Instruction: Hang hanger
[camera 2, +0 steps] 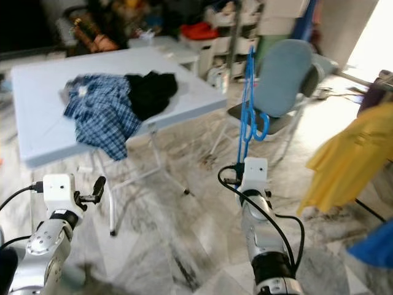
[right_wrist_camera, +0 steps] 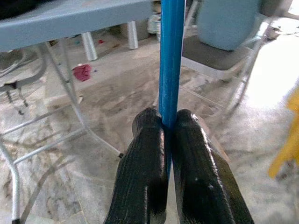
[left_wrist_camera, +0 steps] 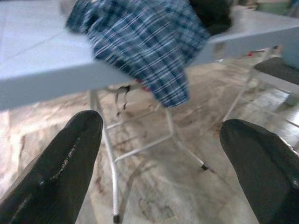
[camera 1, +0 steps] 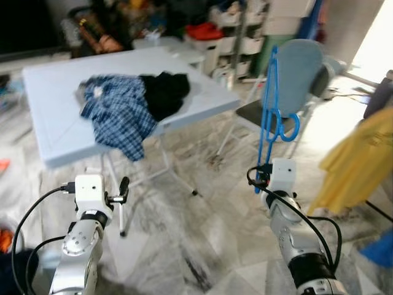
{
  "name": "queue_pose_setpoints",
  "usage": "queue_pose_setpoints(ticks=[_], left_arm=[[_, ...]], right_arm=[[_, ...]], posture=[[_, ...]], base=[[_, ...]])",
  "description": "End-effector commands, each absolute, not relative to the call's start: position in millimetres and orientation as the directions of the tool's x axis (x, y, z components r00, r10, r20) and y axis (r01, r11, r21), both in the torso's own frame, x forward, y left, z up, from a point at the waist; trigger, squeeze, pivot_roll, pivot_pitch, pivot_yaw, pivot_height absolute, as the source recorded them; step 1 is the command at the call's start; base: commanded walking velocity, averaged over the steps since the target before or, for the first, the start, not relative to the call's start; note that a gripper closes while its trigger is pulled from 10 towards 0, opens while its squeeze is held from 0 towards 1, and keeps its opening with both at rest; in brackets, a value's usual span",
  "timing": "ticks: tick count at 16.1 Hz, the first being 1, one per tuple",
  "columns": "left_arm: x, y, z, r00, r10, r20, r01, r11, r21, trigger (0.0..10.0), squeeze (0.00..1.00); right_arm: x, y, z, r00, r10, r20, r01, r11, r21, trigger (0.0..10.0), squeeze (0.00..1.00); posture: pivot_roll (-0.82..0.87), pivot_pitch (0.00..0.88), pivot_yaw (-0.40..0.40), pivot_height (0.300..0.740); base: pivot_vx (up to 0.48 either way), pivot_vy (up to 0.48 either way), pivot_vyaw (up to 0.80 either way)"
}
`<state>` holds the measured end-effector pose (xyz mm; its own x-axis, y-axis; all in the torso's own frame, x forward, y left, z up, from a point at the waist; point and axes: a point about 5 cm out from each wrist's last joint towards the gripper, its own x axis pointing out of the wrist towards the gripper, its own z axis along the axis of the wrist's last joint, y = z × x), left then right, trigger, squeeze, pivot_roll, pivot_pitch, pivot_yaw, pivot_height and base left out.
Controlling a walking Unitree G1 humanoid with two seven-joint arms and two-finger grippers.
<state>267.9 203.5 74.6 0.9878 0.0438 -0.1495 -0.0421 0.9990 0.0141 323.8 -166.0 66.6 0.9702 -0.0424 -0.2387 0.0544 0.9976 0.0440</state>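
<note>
Blue hanger (camera 1: 268, 117) clamped upright in right pincer (right_wrist_camera: 169, 140); left pincer (left_wrist_camera: 163, 154) spread, holding nothing.

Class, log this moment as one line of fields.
right tool: shut on blue hanger, upright | left tool: open, idle | clothes: on table

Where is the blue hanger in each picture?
Left eye view: the blue hanger stands upright right of centre, held by the right gripper.
Right eye view: it stands near the middle.
Left wrist view: not in it.
Right wrist view: its bar rises between the black fingers.
Shared landmark: the grey chair behind it.
</note>
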Motion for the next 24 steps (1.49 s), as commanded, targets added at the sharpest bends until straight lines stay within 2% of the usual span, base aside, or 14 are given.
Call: queue_pose_setpoints(ticks=[1,4,7,22,24], left_arm=[[270.9,191.0,80.5,0.994,-0.029,-0.109,0.028,1.000,-0.007,10.0,0.00],[270.3,189.5,80.1,0.992,-0.063,-0.113,0.060,0.998,-0.032,10.0,0.00],[270.1,189.0,80.4,0.991,-0.079,-0.111,0.074,0.996,-0.049,10.0,0.00],[269.4,181.3,73.4,0.979,-0.133,-0.152,0.128,0.991,-0.040,10.0,0.00],[270.7,178.5,74.1,0.979,-0.138,-0.151,0.133,0.990,-0.043,10.0,0.00]], right_arm=[[326.4,-175.7,72.4,0.973,-0.074,-0.219,0.084,0.996,0.035,10.0,0.00],[326.2,-175.4,71.7,0.972,-0.079,-0.223,0.090,0.995,0.038,10.0,0.00],[326.3,-175.0,71.4,0.971,-0.080,-0.225,0.091,0.995,0.042,10.0,0.00],[326.6,-176.0,68.6,0.966,-0.073,-0.247,0.086,0.995,0.043,10.0,0.00],[327.3,-176.1,68.6,0.966,-0.072,-0.250,0.084,0.996,0.040,10.0,0.00]], posture=[[-0.06,0.000,-0.023,0.740],[-0.06,0.000,-0.020,0.740],[-0.06,0.000,-0.019,0.740],[-0.06,0.000,-0.029,0.740],[-0.06,0.000,-0.032,0.740]], base=[[0.000,0.000,0.00],[0.000,0.000,0.00],[0.173,0.000,-0.78],[0.371,0.276,-0.79],[0.431,0.000,-0.80]])
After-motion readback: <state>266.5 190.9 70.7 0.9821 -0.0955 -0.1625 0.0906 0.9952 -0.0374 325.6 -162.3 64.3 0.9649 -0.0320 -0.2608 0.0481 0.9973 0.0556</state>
